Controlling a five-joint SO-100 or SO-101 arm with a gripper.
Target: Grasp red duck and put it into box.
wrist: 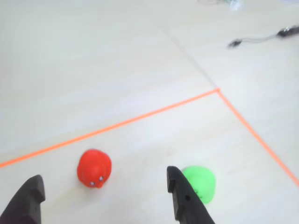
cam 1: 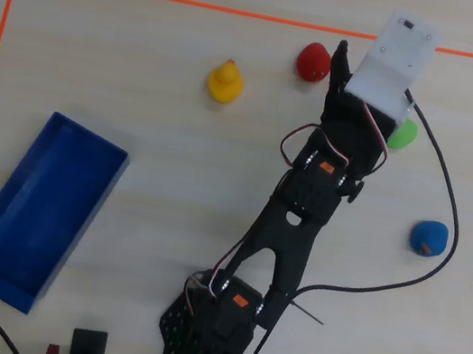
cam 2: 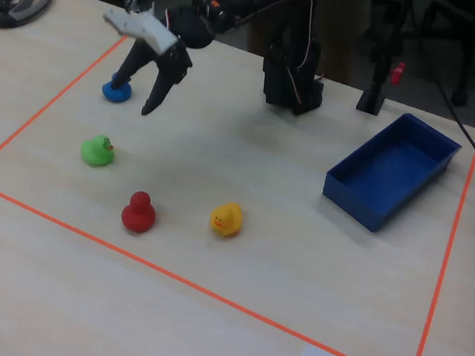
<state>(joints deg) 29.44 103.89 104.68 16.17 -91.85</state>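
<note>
Gripper (wrist: 105,189) wide open w/ nothing held, hovering above red duck (wrist: 94,168) at lower left of wrist view, green duck (wrist: 200,183) lower center, box (cam 1: 37,208) far lower left overhead.

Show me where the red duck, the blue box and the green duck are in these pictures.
red duck (cam 2: 138,213), fixed view, on the middle of its body.
blue box (cam 2: 346,191), fixed view, on its near outer wall.
green duck (wrist: 202,182), wrist view, on its rounded body, right of the gripper finger.
</note>
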